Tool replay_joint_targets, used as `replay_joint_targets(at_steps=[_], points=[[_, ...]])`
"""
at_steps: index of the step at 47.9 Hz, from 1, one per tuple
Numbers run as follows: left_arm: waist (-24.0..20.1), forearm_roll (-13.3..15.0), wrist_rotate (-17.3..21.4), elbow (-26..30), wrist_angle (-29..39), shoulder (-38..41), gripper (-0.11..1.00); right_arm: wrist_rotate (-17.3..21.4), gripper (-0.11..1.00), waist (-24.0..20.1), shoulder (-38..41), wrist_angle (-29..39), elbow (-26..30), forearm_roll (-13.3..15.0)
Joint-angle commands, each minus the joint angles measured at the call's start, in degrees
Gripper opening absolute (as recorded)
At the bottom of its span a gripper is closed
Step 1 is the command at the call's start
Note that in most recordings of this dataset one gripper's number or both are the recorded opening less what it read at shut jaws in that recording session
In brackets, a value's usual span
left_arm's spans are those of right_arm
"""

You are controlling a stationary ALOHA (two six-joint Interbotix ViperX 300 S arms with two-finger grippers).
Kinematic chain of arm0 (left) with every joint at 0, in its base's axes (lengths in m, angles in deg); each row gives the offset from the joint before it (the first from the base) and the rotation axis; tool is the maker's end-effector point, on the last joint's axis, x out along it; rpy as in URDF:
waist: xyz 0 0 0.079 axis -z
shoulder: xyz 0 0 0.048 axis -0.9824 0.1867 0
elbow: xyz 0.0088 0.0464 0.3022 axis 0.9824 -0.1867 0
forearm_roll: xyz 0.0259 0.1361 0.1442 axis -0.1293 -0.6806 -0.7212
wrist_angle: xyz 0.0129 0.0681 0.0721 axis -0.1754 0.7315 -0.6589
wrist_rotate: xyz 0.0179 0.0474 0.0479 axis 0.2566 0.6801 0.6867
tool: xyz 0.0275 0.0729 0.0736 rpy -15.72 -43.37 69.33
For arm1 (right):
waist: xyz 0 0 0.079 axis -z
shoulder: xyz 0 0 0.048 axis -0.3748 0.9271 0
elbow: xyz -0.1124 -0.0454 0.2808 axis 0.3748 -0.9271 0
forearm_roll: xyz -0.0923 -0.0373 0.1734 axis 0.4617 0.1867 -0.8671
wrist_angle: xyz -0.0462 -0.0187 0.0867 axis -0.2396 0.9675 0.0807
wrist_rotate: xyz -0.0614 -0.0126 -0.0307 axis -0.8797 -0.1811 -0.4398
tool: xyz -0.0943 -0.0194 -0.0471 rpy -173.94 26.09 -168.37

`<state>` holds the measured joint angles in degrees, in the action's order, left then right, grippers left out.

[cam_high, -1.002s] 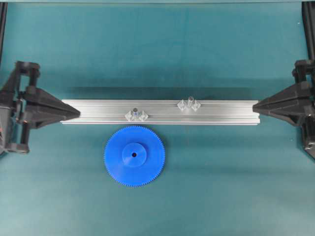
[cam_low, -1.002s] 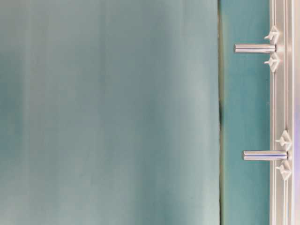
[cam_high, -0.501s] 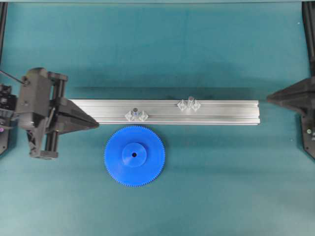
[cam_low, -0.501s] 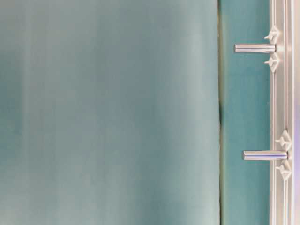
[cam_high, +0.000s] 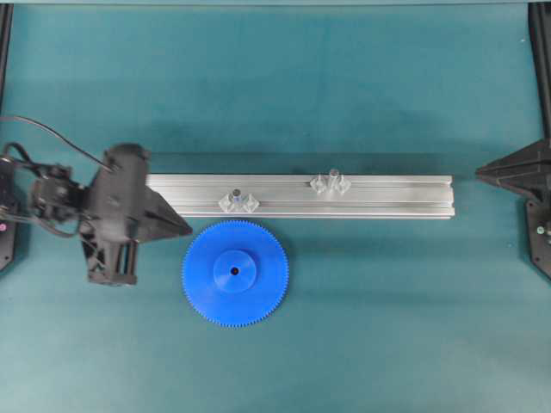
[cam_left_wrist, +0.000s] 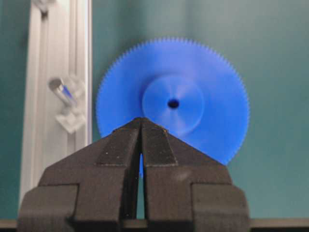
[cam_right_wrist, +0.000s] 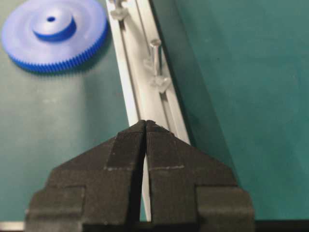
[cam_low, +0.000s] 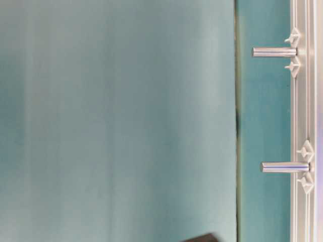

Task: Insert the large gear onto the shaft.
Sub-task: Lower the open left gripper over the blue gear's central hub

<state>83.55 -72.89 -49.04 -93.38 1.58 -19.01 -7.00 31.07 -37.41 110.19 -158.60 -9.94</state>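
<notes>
The large gear, a flat blue toothed disc with a raised hub, lies on the green mat just in front of the rail; it also shows in both wrist views. The shaft stands upright on its clear winged base on the rail, right of the middle. My left gripper is shut and empty, its tips just left of the gear's rim and above it. At the right edge, off the rail's end, my right gripper is shut on nothing.
A long aluminium rail lies across the middle of the mat. A second, similar pin on a like clear base stands on it behind the gear. Dark frame posts run along the side edges.
My left gripper has swung right along the rail's end and forward, up to the gear's left rim. My right gripper has drawn back to the right, off the rail.
</notes>
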Motion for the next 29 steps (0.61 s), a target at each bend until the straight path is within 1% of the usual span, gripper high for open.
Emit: replay_joint_targets(at_steps=[1,10,14,17,19,22,29], points=[[0.9,-0.3,0.8,2.3,-0.6,1.2,-0.01,0.4,0.06,0.1,0.4,-0.6,0.5,0.1],[1.2,-0.3,5.9,5.1,-0.6,4.0,0.00,0.4,0.06,0.1,-0.1,-0.7,-0.2,0.1],[1.2,-0.3,6.9,5.8,-0.7,5.4,0.00,0.5,0.06,0.1,-0.1,-0.8,-0.2,0.1],[1.2,-0.3,6.9,6.2,-0.6,6.5,0.06,0.5,0.06,0.2,-0.1,-0.8,-0.2,0.1],[1.3,-0.3,6.7,6.6,-0.6,7.0,0.12,0.5,0.06,0.1,-0.1,-0.7,-0.2,0.1],[1.3,-0.3,6.2,6.9,-0.7,7.8,0.27,0.5,0.06,0.1,-0.1,-0.8,-0.2,0.1],[2.5,-0.2,4.3,8.7,-0.7,10.1,0.71,0.5,0.06,0.1,-0.1,-0.8,-0.2,0.1]])
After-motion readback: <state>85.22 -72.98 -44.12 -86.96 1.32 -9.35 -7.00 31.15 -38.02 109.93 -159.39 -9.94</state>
